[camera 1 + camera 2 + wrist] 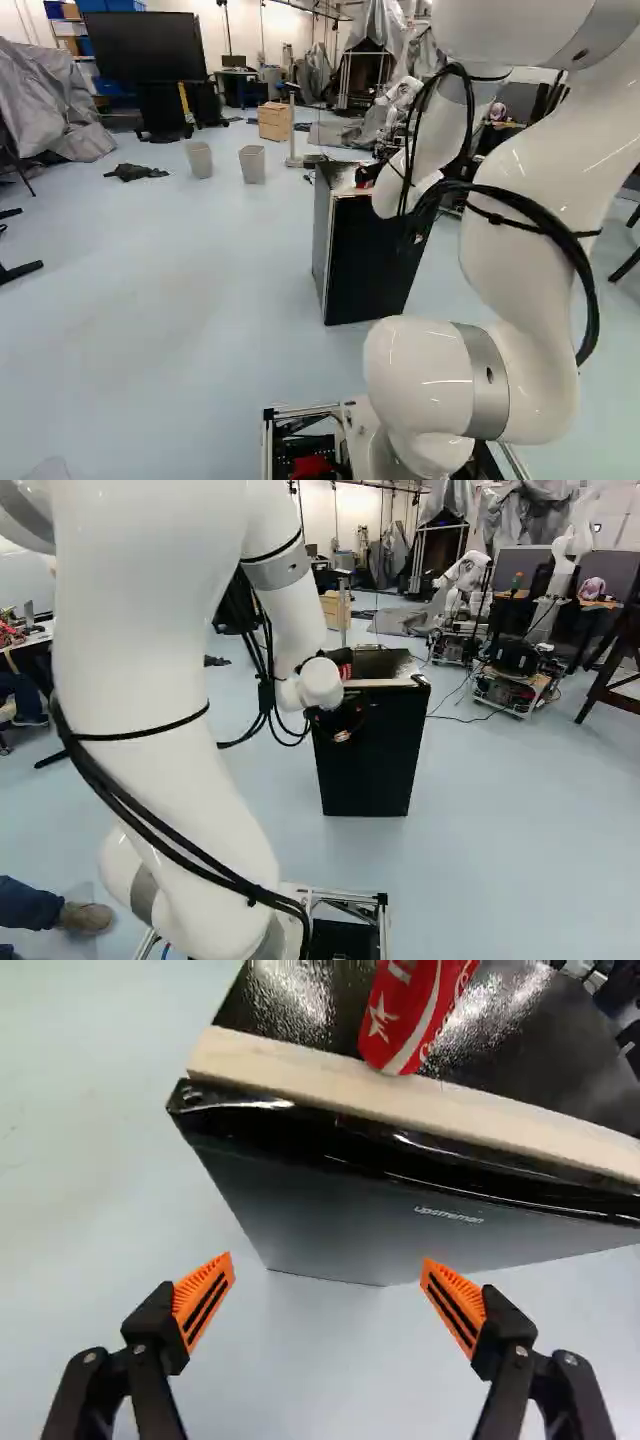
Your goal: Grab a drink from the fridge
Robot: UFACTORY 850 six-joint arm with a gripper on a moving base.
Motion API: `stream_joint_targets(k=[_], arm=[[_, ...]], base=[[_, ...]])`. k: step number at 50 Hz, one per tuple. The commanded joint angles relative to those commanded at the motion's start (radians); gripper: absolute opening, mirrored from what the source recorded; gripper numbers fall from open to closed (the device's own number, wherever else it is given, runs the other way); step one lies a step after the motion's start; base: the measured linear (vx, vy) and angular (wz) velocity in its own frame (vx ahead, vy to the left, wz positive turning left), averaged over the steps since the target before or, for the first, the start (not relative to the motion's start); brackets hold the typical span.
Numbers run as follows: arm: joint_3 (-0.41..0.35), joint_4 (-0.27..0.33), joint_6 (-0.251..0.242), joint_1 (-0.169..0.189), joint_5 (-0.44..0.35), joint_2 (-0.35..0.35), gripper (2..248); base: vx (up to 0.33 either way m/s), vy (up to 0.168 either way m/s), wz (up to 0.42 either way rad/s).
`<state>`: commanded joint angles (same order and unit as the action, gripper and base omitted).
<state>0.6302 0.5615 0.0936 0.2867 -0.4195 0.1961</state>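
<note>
My gripper (342, 727) is in front of the upper part of the small black fridge (378, 765) in the right base view. The wrist view shows the gripper (328, 1275) with its orange-padded fingers wide apart and nothing between them. Ahead of them is the dark front of the fridge (350, 1215), which looks shut. A red and white drink can (415, 1005) stands on its black top, just behind a pale wooden strip (300, 1070). Its inside is hidden. In the left base view my arm partly covers the fridge (365, 265).
Two grey bins (252, 164) stand on the floor beyond and left of the fridge in the left base view. A dark cloth (135, 172) lies farther left. Another robot (555, 590) stands at the right of the right base view. A person's shoe (85, 917) shows at its lower left.
</note>
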Motion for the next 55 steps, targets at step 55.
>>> stream_joint_targets(k=[55], arm=[[0.042,-0.305,0.0,-0.038,-0.45,0.037,247]], base=[[0.0,0.0,0.0]])
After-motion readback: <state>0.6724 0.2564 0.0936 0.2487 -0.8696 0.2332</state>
